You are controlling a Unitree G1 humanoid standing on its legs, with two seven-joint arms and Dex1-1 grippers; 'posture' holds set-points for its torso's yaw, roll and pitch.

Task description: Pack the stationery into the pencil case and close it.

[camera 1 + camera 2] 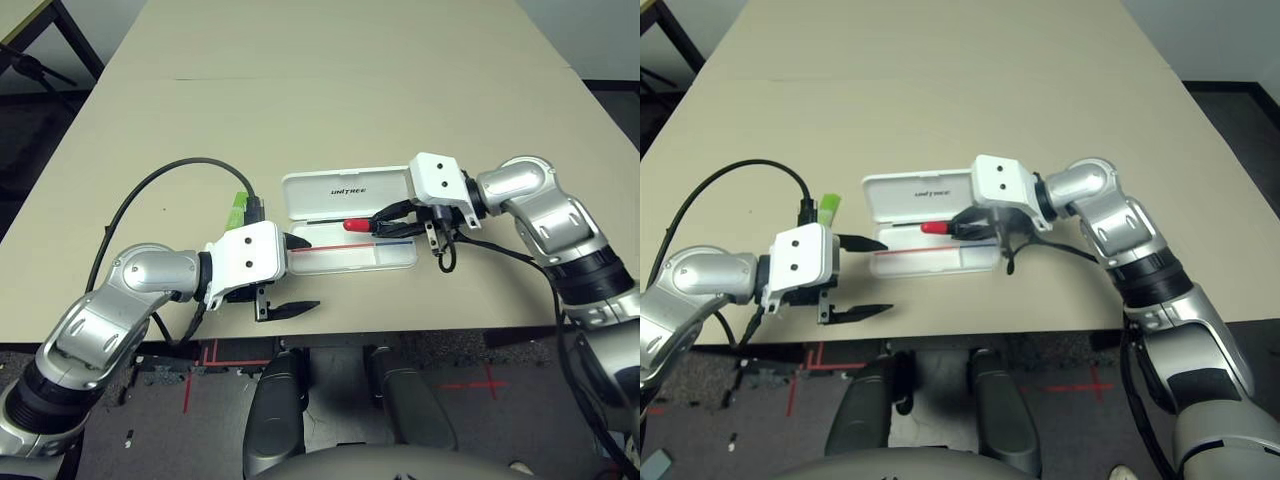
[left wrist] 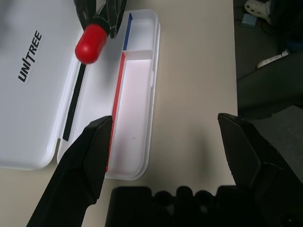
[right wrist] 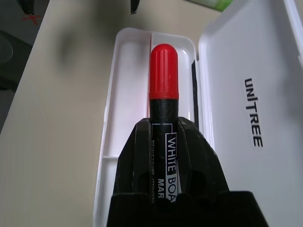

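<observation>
The white pencil case (image 1: 345,258) lies open near the table's front edge, its lid (image 1: 340,187) with "UNITREE" lettering folded flat behind the tray. My right gripper (image 1: 388,218) is shut on the black marker (image 3: 164,71), holding it low over the tray (image 3: 127,94) with the red cap (image 1: 353,225) pointing left. At the tray's left end my left gripper (image 1: 297,275) is open with nothing between its fingers (image 2: 90,165). The light-green stick (image 1: 237,210) lies on the table behind my left wrist. The dark blue-grey block is out of view.
A black cable (image 1: 150,185) loops over the table from my left wrist. Another cable (image 1: 500,250) hangs by my right wrist. The table's front edge (image 1: 400,335) runs close below the case and my left gripper.
</observation>
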